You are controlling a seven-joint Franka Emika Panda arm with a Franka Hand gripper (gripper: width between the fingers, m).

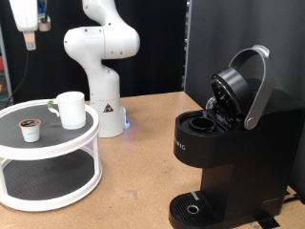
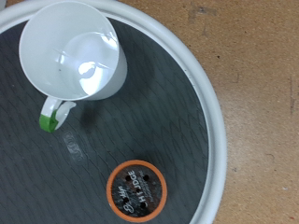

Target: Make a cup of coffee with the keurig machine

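Note:
The cup (image 1: 70, 108), a small white mug, stands upright and empty on the top tier of a round white stand (image 1: 57, 143) at the exterior view's left. A small coffee pod (image 1: 31, 129) sits beside it. The wrist view looks straight down on the cup (image 2: 73, 51) and the pod (image 2: 135, 189), which has an orange rim and a dark top. The keurig machine (image 1: 224, 157) stands at the exterior view's right with its lid raised and its pod chamber (image 1: 202, 121) open. The gripper (image 1: 30, 38) hangs high above the stand and holds nothing; its fingers do not show in the wrist view.
The stand has two tiers with dark mats and a white rim (image 2: 213, 112). The white arm's base (image 1: 105, 100) stands behind it on the wooden table (image 1: 143, 181). A black panel (image 1: 238, 38) rises behind the machine. The drip tray (image 1: 195, 205) holds no cup.

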